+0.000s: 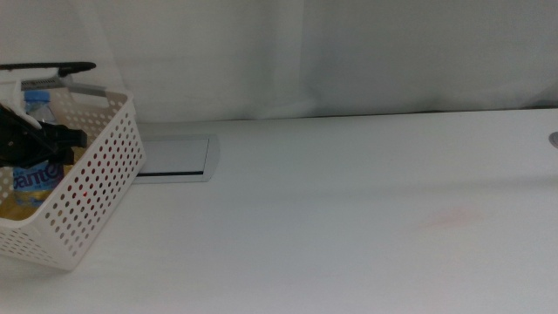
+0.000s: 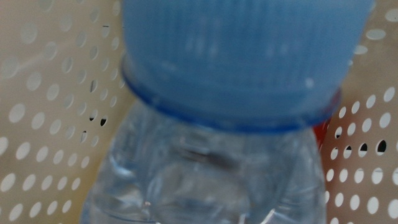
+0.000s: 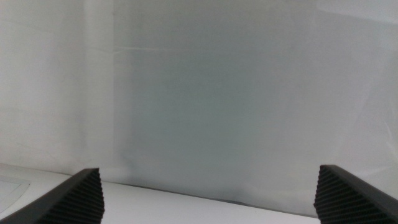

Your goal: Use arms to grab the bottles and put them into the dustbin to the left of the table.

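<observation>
The left gripper (image 1: 35, 139) is over the dustbin (image 1: 105, 174), reaching in from the left edge of the middle view, its dark body above the basket's open top. Between its fingers, inside the basket, stands the clear water bottle (image 2: 211, 155), blue cap (image 2: 242, 56) up and blue label facing out. In the left wrist view that cap fills the upper middle of the frame, very close to the camera, with the perforated white walls behind on both sides and a sliver of red (image 2: 326, 127) just past the bottle's shoulder. The jaws themselves do not show there, and the middle view is too dark to tell whether they are open or clamped on the bottle.

The right gripper (image 3: 208, 196) is out at the far side of the table (image 1: 349, 209), jaws spread wide with nothing between them; only tabletop and pale curtain lie ahead. The grey hatch (image 1: 174, 157) sits just beside the dustbin, on the table.
</observation>
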Controlling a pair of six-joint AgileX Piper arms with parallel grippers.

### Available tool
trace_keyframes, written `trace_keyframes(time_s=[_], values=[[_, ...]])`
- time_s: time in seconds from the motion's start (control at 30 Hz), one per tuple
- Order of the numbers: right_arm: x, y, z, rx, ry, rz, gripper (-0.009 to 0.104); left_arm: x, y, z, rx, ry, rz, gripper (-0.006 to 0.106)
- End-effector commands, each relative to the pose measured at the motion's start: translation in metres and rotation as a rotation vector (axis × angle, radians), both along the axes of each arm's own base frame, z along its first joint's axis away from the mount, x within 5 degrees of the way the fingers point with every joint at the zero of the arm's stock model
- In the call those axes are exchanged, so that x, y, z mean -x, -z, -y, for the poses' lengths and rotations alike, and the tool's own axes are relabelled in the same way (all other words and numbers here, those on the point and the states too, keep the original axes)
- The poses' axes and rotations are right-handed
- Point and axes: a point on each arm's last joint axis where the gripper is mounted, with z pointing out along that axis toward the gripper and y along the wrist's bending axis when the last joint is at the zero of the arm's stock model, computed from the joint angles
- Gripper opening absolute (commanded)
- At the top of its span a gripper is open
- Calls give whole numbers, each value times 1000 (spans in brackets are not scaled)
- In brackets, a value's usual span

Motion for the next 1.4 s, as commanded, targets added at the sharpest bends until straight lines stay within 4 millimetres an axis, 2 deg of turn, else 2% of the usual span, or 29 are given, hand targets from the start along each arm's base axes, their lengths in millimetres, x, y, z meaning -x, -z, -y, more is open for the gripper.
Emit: trace_keyframes(time_s=[0.0, 0.1, 0.17, 0.2, 0.27, 0.37, 0.53, 0.7, 0.87, 0.97, 1.03, 1.13, 1.27, 1.3, 1.33, 1.37], values=[[1, 3, 0, -24, -7, -33, 91, -4, -4, -2, 2, -15, 42, -3], [1, 3, 0, -24, -7, -33, 91, -5, -5, -2, 9, -33, 59, 0], [1, 3, 0, -24, -7, -33, 91, -6, -6, -2, 15, -46, 69, 9], [1, 3, 0, -24, -7, -33, 91, -6, -6, -2, 19, -52, 71, 18], [1, 3, 0, -24, -7, -33, 91, -6, -6, -2, 19, -52, 71, 40], [1, 3, 0, -22, -7, -33, 91, -5, -10, -2, 29, -71, 82, 93], [1, 3, 0, -22, -7, -33, 91, 3, -34, 0, 31, -91, 150, 92], [1, 3, 0, -22, -7, -33, 91, 24, -85, 4, 11, -88, 288, 92], [1, 3, 0, -22, -7, -33, 91, 66, -151, 19, 25, -70, 473, 92], [1, 3, 0, -22, -7, -33, 91, 105, -189, 37, -3, -8, 591, 92], [1, 3, 0, -22, -7, -33, 91, 136, -206, 52, -23, 53, 689, 92], [1, 3, 0, -22, -7, -33, 91, 179, -211, 70, -67, 148, 821, 92], [1, 3, 0, -22, -7, -33, 91, 230, -201, 80, -66, 189, 1007, 92], [1, 3, 0, -22, -7, -33, 91, 241, -194, 81, -67, 190, 1047, 92], [1, 3, 0, -22, -7, -33, 91, 257, -177, 81, -61, 180, 1107, 92], [1, 3, 0, -22, -7, -33, 91, 263, -166, 81, -63, 179, 1122, 92]])
